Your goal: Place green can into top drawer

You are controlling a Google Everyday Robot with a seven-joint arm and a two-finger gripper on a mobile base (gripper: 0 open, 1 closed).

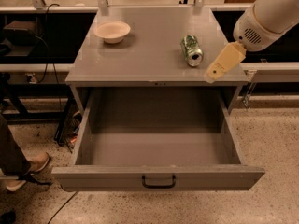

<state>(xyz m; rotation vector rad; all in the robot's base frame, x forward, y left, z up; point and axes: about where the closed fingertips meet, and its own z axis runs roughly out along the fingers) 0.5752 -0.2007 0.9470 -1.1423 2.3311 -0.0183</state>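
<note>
The small green aluminium can with white mottling and silver ends (192, 50) is lying on its side on the smooth grey cabinet top (149, 50), near the right edge, with one silver end facing the front edge. The beige, wedge-shaped gripper (220, 65) is hanging from the rounded white arm (268, 20) over the front-right corner, just beside the can and apart from it. Whether it is set wide or narrow, I cannot tell. The wide, deep grey top drawer (159, 174) is standing pulled out under the front edge, with its small black handle (159, 182) on the flat front panel.

The likely trouble is rolling. A round, slick can on its side is probably going to roll left across the top if the gripper is nudging rather than straddling it. Thin aluminium may also dent or squirt out under a hard squeeze. The shallow beige bowl (112, 31), near the back-left corner, is sitting well apart.
</note>
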